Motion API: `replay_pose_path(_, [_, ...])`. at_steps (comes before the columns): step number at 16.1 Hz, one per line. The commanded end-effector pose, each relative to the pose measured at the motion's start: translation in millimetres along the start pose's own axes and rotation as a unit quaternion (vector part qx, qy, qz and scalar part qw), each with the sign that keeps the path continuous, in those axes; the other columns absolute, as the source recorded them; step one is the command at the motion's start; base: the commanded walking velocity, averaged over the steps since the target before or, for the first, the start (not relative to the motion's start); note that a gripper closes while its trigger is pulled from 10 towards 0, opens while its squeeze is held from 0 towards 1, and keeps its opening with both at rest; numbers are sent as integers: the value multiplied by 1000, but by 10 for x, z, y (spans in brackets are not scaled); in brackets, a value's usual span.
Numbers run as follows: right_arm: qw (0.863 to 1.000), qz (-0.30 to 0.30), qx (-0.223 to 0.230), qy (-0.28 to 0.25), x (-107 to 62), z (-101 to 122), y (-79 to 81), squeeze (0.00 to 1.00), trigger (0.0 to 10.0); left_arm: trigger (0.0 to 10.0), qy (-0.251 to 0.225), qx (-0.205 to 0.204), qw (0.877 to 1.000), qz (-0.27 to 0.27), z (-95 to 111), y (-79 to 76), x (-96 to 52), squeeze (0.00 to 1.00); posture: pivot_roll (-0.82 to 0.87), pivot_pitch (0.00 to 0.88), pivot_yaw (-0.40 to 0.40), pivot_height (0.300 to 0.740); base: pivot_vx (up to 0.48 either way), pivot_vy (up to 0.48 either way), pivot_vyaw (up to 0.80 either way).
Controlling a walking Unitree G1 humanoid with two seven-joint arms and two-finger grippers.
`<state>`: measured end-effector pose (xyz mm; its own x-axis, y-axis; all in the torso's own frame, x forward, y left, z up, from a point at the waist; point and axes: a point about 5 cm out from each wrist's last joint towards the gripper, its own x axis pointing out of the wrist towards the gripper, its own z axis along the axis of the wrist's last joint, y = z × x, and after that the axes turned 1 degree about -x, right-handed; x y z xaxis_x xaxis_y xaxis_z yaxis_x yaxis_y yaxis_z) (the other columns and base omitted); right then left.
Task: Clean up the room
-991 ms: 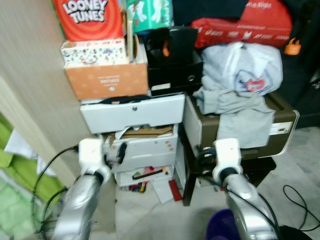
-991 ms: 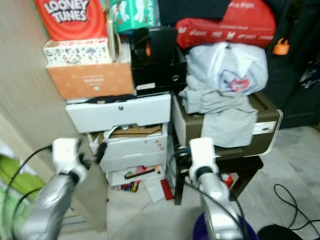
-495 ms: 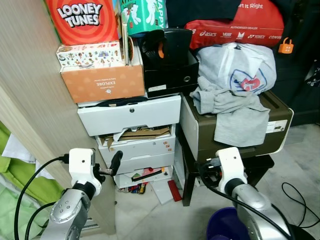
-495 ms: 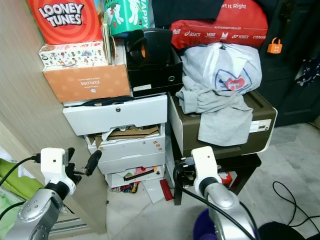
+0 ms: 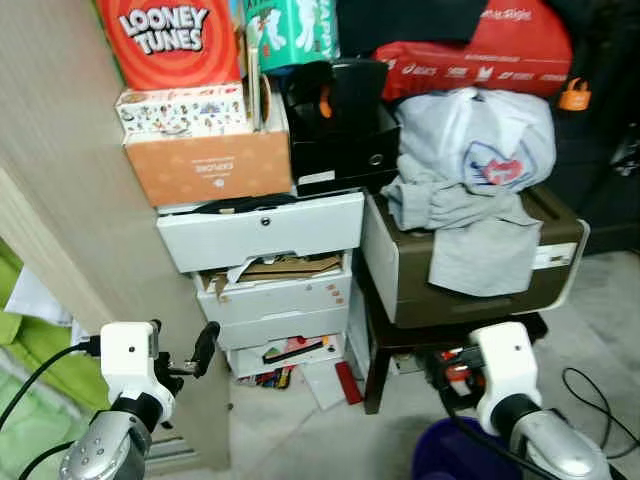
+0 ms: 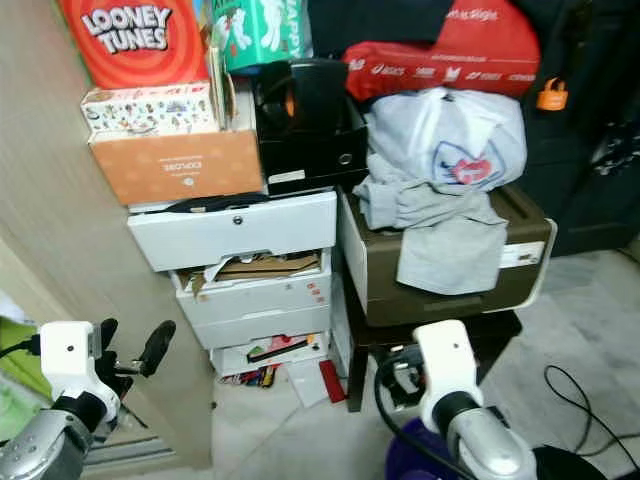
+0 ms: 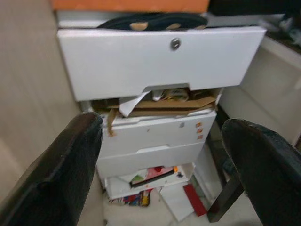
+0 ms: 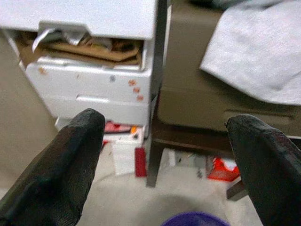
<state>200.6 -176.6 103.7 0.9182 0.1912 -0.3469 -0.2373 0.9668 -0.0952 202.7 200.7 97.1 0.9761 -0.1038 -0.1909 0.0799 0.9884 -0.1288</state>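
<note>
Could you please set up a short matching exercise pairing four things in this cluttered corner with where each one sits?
Things:
1. grey shirt
2. orange box
3. crumpled cardboard
4. purple bin

Places:
A. on top of the white drawers
B. on the floor by the right arm
C. draped over the brown box
D. sticking out of a half-open drawer

Pairs: 1-C, 2-A, 3-D, 4-B
</note>
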Motion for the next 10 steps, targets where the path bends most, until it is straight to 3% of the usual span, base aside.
replay_pose_path(1, [1000, -1, -7, -21, 9, 89, -2, 0, 10000, 10000, -3, 4, 1000, -9, 33, -25, 34, 0, -160, 0, 37, 740, 0, 0, 0])
replay_pose_path(3, [999, 7, -8, -32, 49, 140, 41, 0, 10000, 10000, -4, 5, 1000, -17, 40, -64, 56, 0, -160, 0, 37, 740, 0, -124, 266])
replay_pose_path(10, [999, 26, -15, -37, 97, 140, 62, 0, 10000, 10000, -1, 3, 1000, -15, 21, -60, 66, 0, -149, 0, 27, 740, 0, -314, 800])
